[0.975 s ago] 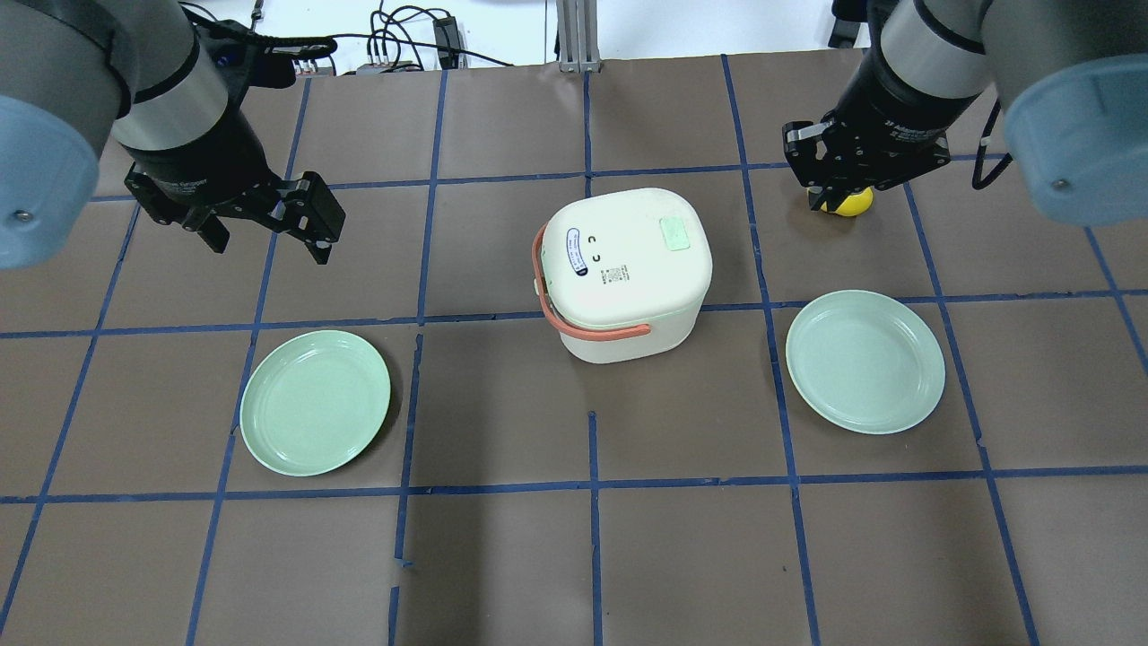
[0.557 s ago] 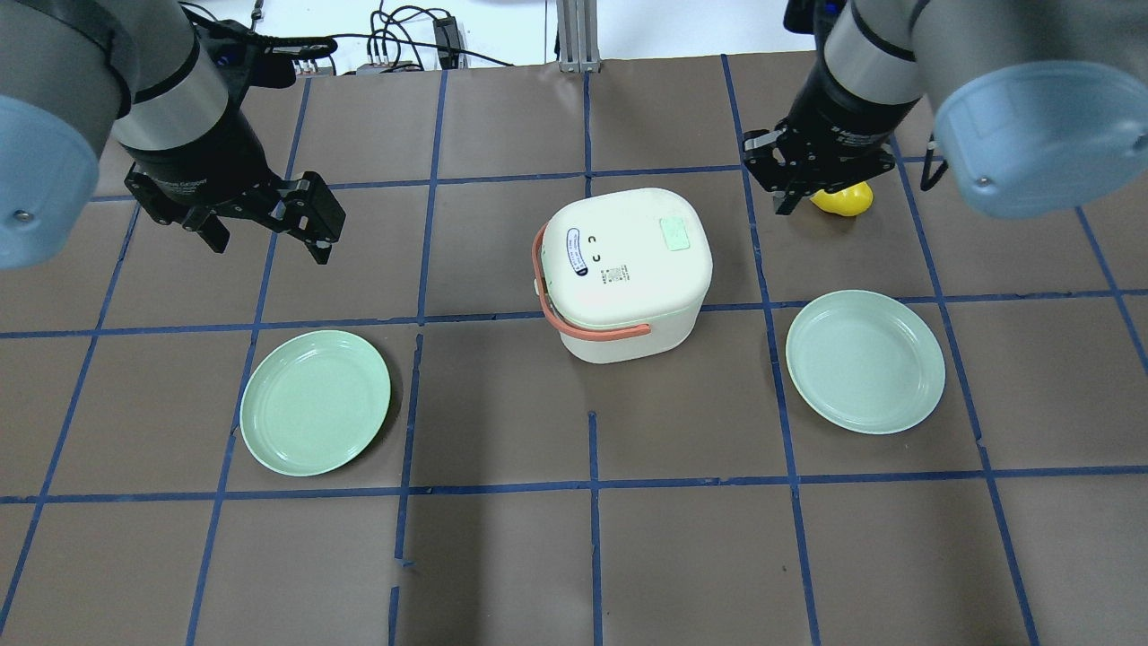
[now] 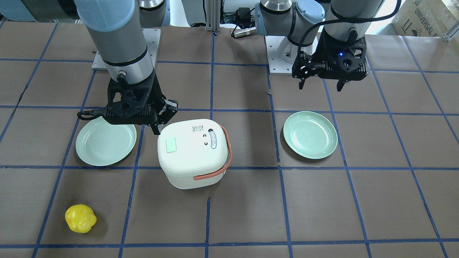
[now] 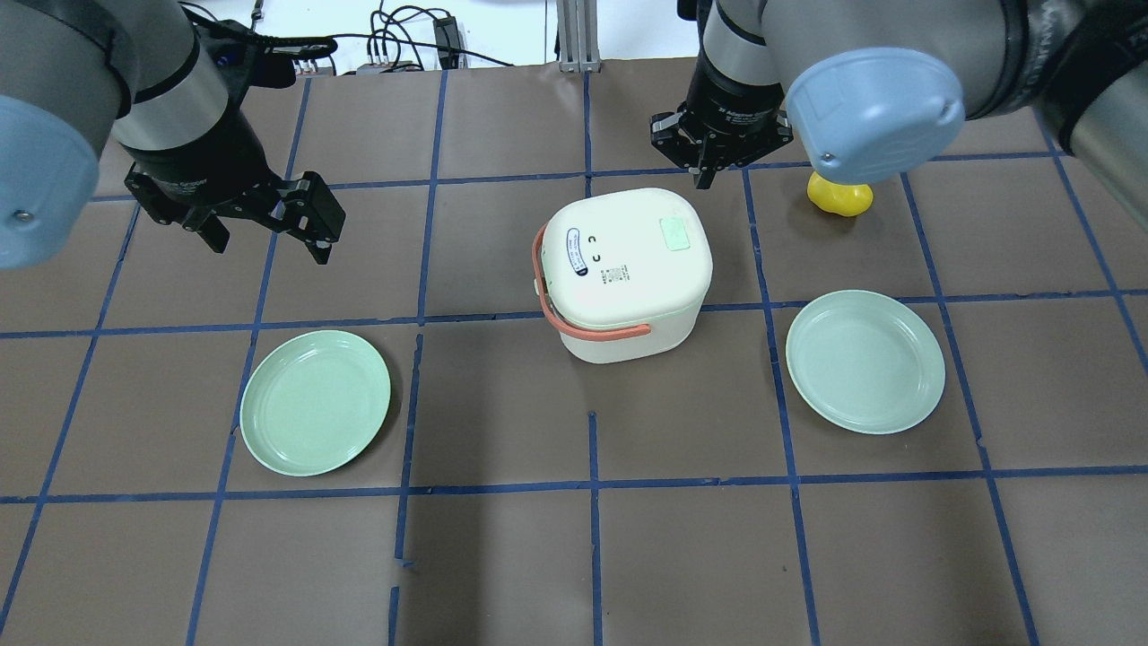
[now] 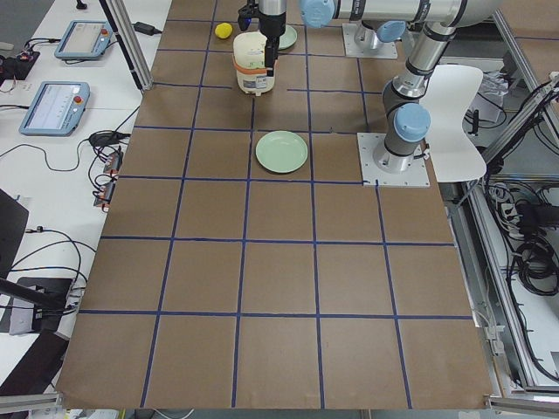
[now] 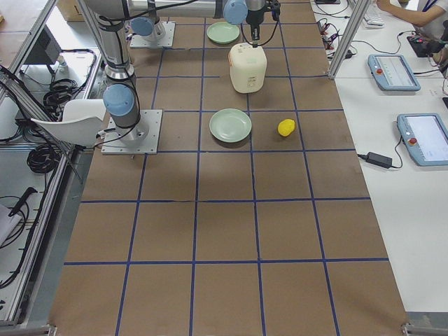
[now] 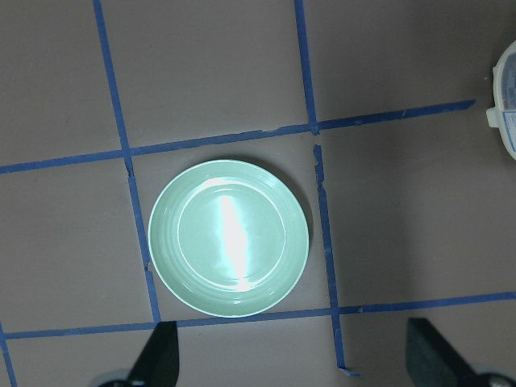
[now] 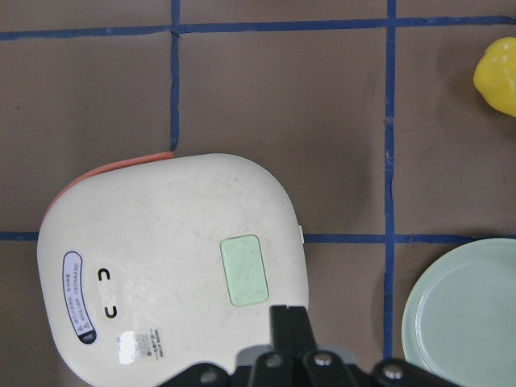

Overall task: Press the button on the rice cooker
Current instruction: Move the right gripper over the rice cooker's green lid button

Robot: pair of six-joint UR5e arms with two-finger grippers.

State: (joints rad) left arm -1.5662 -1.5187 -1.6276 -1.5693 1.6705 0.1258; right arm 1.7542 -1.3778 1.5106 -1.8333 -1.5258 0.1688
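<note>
White rice cooker (image 4: 628, 278) upright at mid-desk, lid closed, salmon handle (image 4: 592, 330) folded down around the lid's left and near edges in the overhead view. Pale green button (image 4: 674, 234) set flat in the lid, toward its far right corner. Right gripper (image 4: 707, 175) poised just past that corner, pressed fully together with no gap, holding nothing. In the right wrist view, fingertips (image 8: 280, 322) just beside the button and off its face; contact with the lid impossible to judge. Left gripper (image 4: 269, 240) well apart on the left, spread wide and empty, hanging above bare desk (image 4: 502, 556) just beyond a green plate (image 4: 314, 402). To the cooker's right, not touching it, a second green plate (image 4: 865, 361). Farther back on that side, near the right arm, a yellow lumpy object (image 4: 839, 197) resting alone on the desk.
</note>
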